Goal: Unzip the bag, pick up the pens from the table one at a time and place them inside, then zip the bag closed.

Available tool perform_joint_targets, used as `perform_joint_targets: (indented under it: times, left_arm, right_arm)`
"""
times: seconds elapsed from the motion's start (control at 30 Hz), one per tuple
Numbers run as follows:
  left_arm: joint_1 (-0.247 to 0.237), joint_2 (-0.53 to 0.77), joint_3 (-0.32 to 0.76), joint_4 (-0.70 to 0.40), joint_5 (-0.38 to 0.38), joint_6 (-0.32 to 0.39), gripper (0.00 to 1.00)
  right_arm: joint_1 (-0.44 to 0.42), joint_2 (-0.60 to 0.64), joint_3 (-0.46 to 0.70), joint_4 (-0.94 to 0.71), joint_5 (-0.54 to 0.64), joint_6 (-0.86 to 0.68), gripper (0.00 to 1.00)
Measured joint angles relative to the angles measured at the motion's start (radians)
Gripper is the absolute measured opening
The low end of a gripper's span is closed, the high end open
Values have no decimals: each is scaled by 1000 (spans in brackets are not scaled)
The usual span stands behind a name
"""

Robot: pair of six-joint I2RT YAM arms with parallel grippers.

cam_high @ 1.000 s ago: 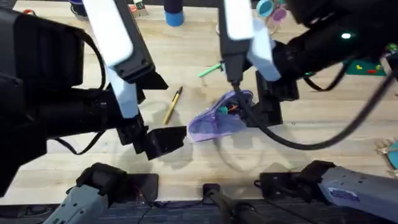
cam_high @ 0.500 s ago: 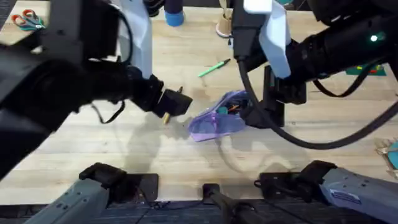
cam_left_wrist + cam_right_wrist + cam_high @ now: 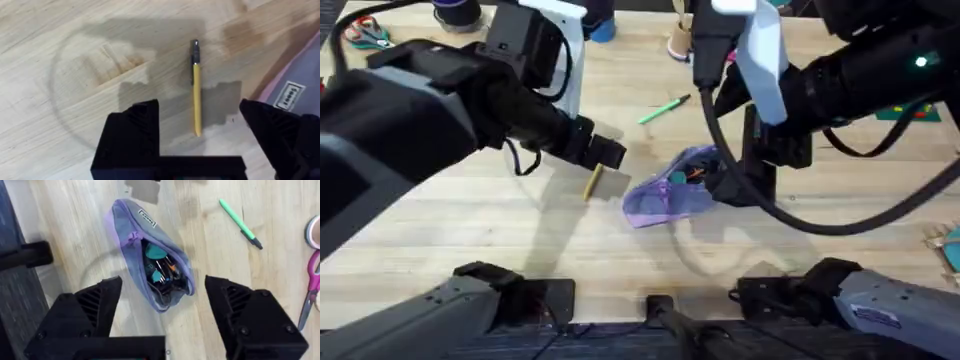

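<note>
Left claw (image 3: 197, 137) open, fingers straddling the yellow pen (image 3: 196, 90), which lies flat on the desk (image 3: 60, 60), bare wood all round it, bag just beside. Right claw (image 3: 162, 310) open, hovering over the bag (image 3: 150, 250); bag unzipped, mouth gaping, teal items inside. Green pen (image 3: 240, 224) lies apart on open desk, scissors (image 3: 311, 292) near the edge beyond. Small outlined label (image 3: 290, 93) on bag, writing unreadable.
</note>
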Motion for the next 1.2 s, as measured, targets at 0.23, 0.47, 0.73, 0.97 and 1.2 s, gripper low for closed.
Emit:
perform_joint_targets:
  times: [0.23,0.47,0.73,0.97,1.2]
  left_arm:
    - [-12,70,0,15,-22,-4,995]
    - [-27,142,0,33,-22,-11,996]
    - [-27,250,0,75,-70,-41,996]
    - [-33,295,26,80,-98,-60,996]
    - [-39,327,53,62,-108,-71,995]
  right_arm:
    - [0,-3,0,0,0,14,996]
    - [0,-85,0,0,4,25,996]
    - [0,-155,0,2,38,25,996]
    - [0,-153,0,7,71,26,995]
    - [0,-153,0,27,90,28,995]
